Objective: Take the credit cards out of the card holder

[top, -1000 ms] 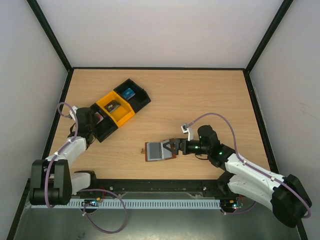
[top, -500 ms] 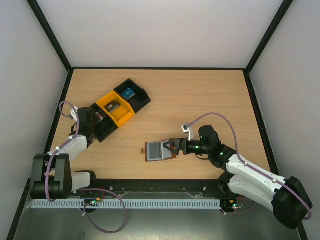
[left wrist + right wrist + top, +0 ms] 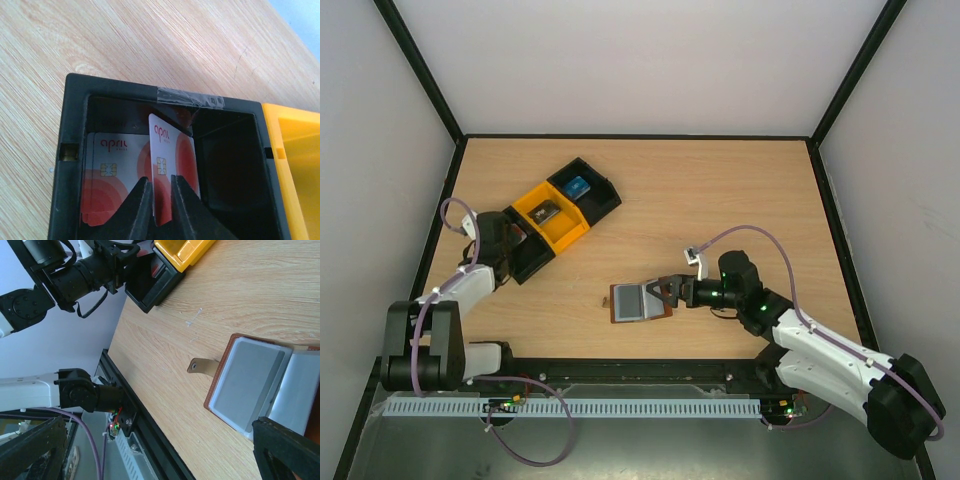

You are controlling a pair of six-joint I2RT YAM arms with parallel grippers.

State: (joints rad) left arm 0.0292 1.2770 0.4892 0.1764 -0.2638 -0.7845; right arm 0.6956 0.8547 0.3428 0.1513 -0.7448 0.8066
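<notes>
I am keeping the left tool [image 3: 160, 184] nearly closed, pinching a white card [image 3: 169, 150] upright on its edge inside the end compartment of the black tray [image 3: 75, 125], beside a second white card [image 3: 112, 165] lying flat there. The right tool [image 3: 667, 292] is hanging spread wide, gripping nothing, over the right half of the card holder [image 3: 636, 301], which is lying open on the bench [image 3: 720, 200].

The left pincer [image 3: 161, 184] is shifted slightly rightward at the near end of the black tray [image 3: 527, 266]; the right arm [image 3: 820, 346] is drawn marginally farther from that tray.
</notes>
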